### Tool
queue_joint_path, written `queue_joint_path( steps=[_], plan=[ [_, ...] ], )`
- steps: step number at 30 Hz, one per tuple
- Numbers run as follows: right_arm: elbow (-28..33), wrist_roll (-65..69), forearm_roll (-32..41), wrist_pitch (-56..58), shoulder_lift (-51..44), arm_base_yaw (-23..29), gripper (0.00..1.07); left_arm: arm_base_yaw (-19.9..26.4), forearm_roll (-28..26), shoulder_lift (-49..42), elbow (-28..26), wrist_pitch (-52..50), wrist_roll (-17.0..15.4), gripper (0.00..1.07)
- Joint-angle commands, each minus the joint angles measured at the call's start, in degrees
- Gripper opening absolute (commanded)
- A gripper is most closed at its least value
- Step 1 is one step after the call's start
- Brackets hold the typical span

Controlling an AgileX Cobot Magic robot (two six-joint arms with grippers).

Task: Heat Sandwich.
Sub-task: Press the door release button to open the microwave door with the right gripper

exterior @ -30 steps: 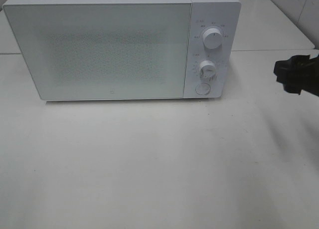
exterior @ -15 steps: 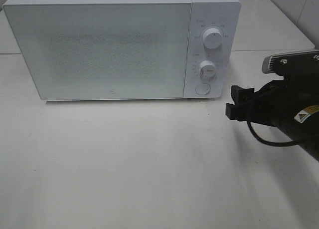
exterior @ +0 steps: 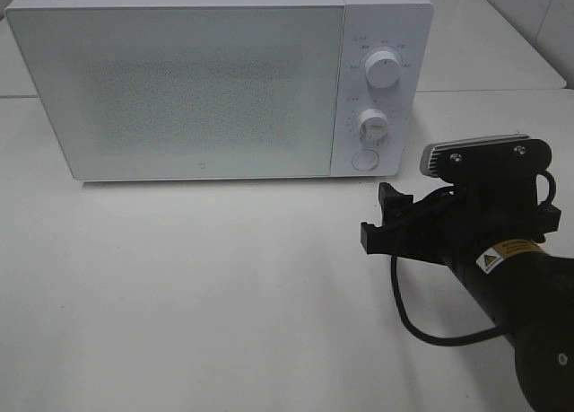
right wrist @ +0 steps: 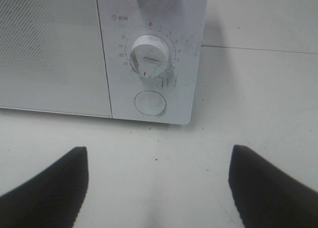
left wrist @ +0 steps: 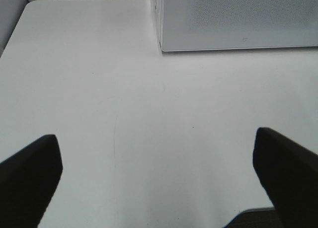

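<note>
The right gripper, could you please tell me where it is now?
In the exterior high view, the right gripper is on the right, in front of the microwave, near its round button.

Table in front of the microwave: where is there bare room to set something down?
The widest bare patch is the table in front of the microwave door, across to the right gripper. A narrow strip lies right of the microwave. Crowded: the right side, where the arm and its cable lie near the knobs.

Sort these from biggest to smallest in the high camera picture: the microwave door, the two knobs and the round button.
Largest: the microwave door.
Next: the top knob and bottom knob, which look alike.
Smallest: the round button, by a little.
</note>
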Motion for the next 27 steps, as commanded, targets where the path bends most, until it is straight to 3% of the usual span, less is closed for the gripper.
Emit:
queue_joint_path(
  steps=[1, 11, 27],
  plan=[
    [-0.5, -0.9, 2.9, -1.9, 0.2, 1.9, 0.75, 0.1, -0.3, -0.3, 0.1, -0.8, 0.1, 1.0],
    [-1.1, 4.7, 2.9, -1.0, 0.2, 1.9, 0.75, 0.1, -0.3, -0.3, 0.1, -0.8, 0.1, 1.0],
    [-1.0, 69.8, 2.8, -0.7, 0.2, 1.9, 0.75, 0.1, -0.3, -0.3, 0.1, -0.8, 0.1, 1.0]
  ],
)
